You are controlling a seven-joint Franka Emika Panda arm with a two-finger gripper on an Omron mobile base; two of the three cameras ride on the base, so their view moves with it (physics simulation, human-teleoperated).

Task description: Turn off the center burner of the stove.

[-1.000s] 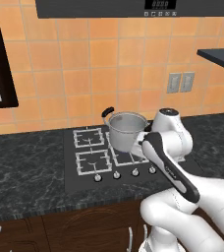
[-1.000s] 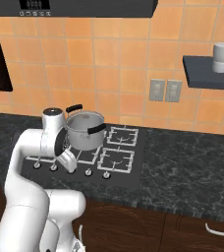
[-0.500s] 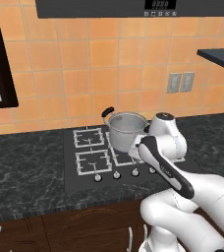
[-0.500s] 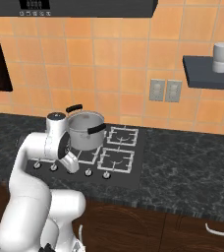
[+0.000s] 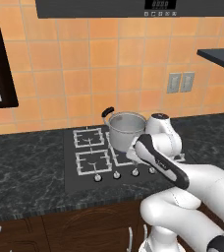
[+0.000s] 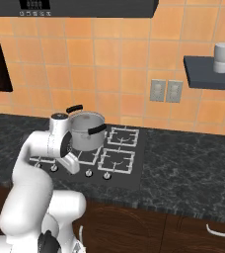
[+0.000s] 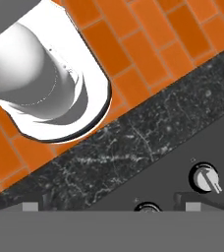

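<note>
Arm dropped lower twd stove (image 5: 84, 172) knobs (image 7: 204, 178); gripper (image 6: 71, 163) spread unclear, prob. hidden; no legible writing.

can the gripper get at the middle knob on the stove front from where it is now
Probably yes. The hand hangs just above the knob row at the stove's front edge; the pot sits behind, not between. Finger state unclear.

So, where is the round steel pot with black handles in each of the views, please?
Left base view: the round steel pot with black handles stands centre, on the black cooktop, just left of the white arm.
Right base view: it stands left of centre, behind the arm's wrist.
Hand view: I cannot identify it there.
Shared landmark: the row of small silver knobs along the cooktop's front edge.
</note>
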